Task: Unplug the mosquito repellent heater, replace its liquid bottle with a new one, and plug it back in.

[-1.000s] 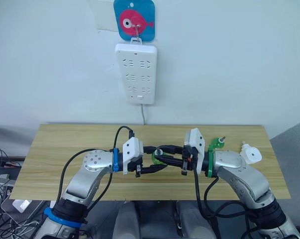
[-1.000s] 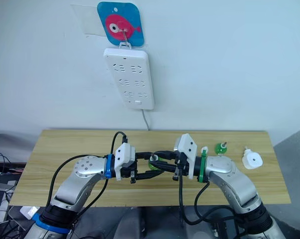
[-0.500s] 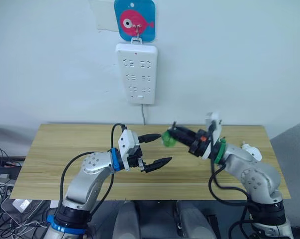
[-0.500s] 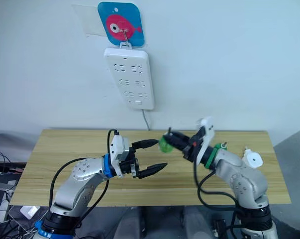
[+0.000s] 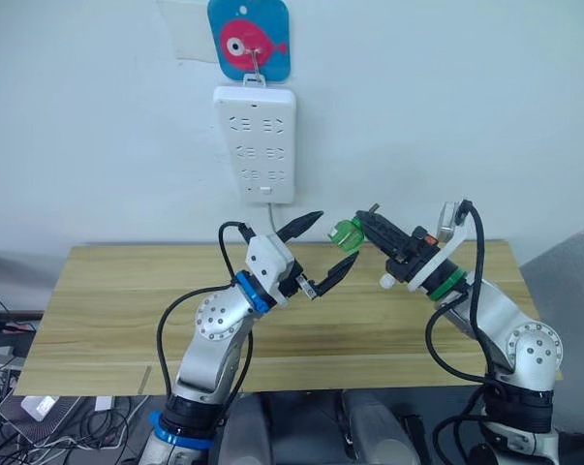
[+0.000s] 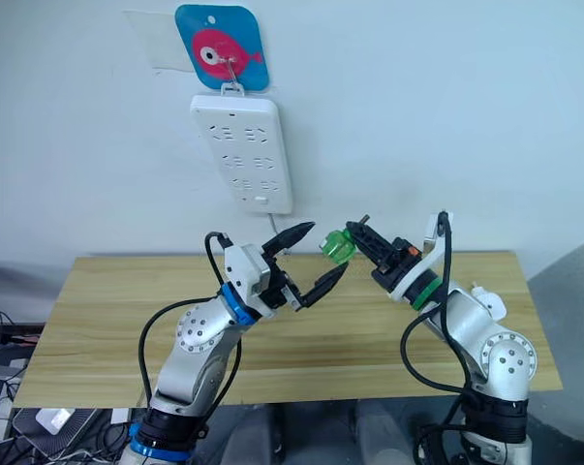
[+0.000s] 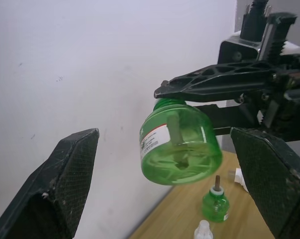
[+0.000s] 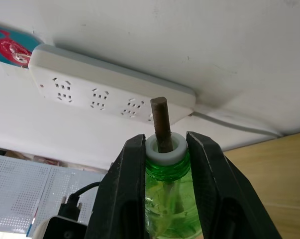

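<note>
Above the table, right pincer clamps green bottle by its neck; left pincer gapes; slippage could drop it.

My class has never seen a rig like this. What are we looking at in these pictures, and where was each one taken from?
This is a two-armed humanoid robot at a wooden table. Each arm ends in two black fingers. Two pictures come from cameras in its head, looking down over both arms. The other two come from a camera on each wrist, looking along that arm's fingers.

The right gripper holds a green bottle in the air by its neck, its brown wick bare. The left gripper is open, with a finger on either side of the bottle.

On the table are a second green bottle, a small white cap and the white heater. A white power strip hangs on the wall.
</note>
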You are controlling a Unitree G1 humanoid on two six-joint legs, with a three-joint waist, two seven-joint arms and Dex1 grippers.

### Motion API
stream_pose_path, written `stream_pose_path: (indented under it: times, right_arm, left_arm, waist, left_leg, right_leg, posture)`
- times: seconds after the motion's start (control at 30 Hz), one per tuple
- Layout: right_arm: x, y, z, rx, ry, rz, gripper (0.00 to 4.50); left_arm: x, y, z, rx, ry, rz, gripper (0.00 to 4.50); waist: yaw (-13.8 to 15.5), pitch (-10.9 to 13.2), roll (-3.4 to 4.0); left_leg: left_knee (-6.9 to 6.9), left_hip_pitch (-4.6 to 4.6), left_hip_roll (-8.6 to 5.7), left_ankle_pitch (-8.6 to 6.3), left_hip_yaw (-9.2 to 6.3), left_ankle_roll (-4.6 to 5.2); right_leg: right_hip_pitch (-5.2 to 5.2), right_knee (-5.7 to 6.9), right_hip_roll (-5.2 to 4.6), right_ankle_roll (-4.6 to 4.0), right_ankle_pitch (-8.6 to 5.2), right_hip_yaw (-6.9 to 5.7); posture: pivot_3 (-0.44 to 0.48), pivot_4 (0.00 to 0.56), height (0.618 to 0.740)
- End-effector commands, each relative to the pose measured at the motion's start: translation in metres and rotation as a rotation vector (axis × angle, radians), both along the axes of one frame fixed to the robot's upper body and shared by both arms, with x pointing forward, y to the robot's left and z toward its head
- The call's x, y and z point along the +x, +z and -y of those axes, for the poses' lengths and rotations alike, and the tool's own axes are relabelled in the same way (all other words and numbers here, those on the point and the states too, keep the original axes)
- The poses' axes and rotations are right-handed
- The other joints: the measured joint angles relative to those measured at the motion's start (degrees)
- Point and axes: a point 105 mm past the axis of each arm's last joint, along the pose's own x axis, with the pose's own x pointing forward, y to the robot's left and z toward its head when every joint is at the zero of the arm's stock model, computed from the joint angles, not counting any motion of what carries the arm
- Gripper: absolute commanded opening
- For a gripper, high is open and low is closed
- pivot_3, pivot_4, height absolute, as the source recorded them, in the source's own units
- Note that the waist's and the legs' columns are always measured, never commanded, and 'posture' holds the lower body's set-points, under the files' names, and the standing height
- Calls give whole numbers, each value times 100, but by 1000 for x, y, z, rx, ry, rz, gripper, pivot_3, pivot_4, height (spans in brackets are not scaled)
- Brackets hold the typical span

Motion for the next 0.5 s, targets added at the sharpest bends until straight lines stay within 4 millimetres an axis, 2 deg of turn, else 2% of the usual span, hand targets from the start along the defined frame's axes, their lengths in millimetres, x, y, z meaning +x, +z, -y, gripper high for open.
stream_pose_path:
  times: [0.03, 0.4, 0.5]
  right_arm:
    - [-8, 16, -4, 32, 35, 45, 881]
    - [-11, 21, -7, 38, 60, 42, 881]
    - [-11, 22, -7, 42, 58, 41, 881]
  left_arm:
    - [-4, 9, 5, -12, -8, 63, 4500]
    - [-2, 10, 14, -40, -8, 77, 4500]
    - [-2, 7, 16, -39, -15, 68, 3884]
  waist:
    - [-2, 0, 0]
    - [-2, 0, 0]
    - [-3, 0, 0]
  left_leg:
    - [0, 0, 0, 1, 0, -2]
    - [0, -1, 0, 4, 1, -8]
    - [0, -1, 0, 5, 1, -8]
  right_leg:
    - [0, 0, 0, 0, 0, 0]
    - [-1, -2, 0, 2, -1, 0]
    - [-1, -2, 0, 2, -1, 0]
  posture:
    - [-126, 245, 740]
    - [-136, 244, 740]
    - [-141, 246, 740]
